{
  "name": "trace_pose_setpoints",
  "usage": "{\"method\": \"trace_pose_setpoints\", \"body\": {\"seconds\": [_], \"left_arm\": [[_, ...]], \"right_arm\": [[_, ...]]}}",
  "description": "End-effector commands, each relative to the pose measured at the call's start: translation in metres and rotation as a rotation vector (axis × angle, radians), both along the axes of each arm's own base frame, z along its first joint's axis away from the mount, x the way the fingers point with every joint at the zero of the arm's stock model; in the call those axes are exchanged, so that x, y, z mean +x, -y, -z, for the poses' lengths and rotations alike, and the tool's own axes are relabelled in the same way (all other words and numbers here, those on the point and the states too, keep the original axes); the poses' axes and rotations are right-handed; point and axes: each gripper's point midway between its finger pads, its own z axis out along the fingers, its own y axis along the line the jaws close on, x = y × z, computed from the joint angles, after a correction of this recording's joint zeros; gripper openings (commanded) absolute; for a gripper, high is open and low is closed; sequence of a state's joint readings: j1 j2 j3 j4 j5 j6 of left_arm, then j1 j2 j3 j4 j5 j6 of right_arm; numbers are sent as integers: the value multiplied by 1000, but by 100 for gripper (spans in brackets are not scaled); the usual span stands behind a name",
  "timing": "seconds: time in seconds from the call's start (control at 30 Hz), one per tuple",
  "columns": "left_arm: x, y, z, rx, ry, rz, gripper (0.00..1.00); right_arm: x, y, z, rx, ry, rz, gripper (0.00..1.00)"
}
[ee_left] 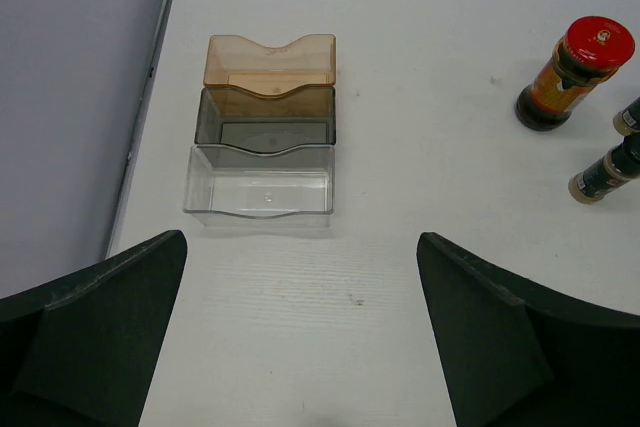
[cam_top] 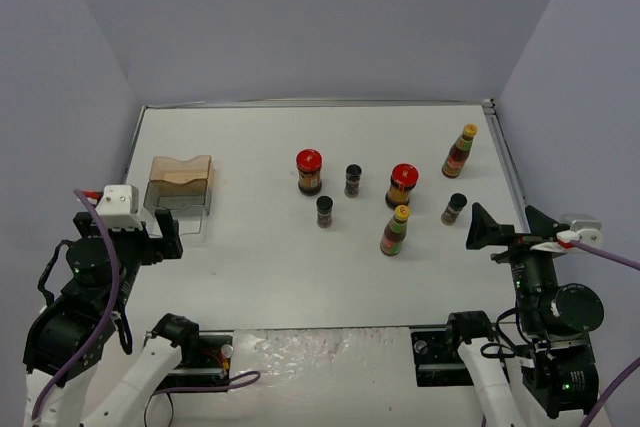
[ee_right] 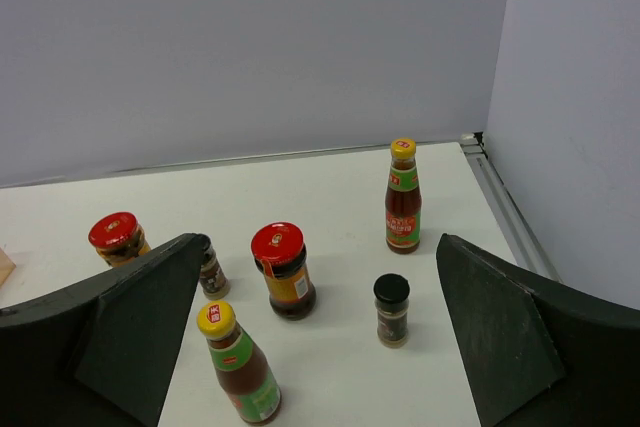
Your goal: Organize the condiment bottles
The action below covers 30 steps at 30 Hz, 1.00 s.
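Observation:
Seven condiment bottles stand upright at the table's right middle. Two red-lidded jars [cam_top: 309, 172] [cam_top: 402, 185], three black-capped spice jars [cam_top: 353, 180] [cam_top: 325, 211] [cam_top: 454, 208] and two yellow-capped sauce bottles [cam_top: 396, 230] [cam_top: 460, 151]. My right gripper [cam_top: 512, 227] is open and empty, in front of them. Its wrist view shows a red-lidded jar [ee_right: 283, 269], a spice jar [ee_right: 391, 309] and both sauce bottles [ee_right: 240, 365] [ee_right: 403, 197] between the jaws [ee_right: 315, 347]. My left gripper [cam_top: 165, 237] is open and empty, near the table's front left [ee_left: 300, 347].
A clear brownish three-step plastic rack [cam_top: 181, 187] sits at the table's left, just ahead of the left gripper [ee_left: 265, 127]. Grey walls enclose the table on three sides. A metal rail [cam_top: 510, 172] runs along the right edge.

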<state>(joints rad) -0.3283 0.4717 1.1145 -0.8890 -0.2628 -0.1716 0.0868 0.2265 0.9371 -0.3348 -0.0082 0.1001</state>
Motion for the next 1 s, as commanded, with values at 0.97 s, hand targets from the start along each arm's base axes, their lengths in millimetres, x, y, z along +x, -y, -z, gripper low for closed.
{"method": "trace_pose_setpoints", "body": {"seconds": [0.97], "left_arm": [[101, 254, -6, -251, -118, 647, 97]], "right_arm": [[29, -11, 4, 45, -74, -43, 100]]}}
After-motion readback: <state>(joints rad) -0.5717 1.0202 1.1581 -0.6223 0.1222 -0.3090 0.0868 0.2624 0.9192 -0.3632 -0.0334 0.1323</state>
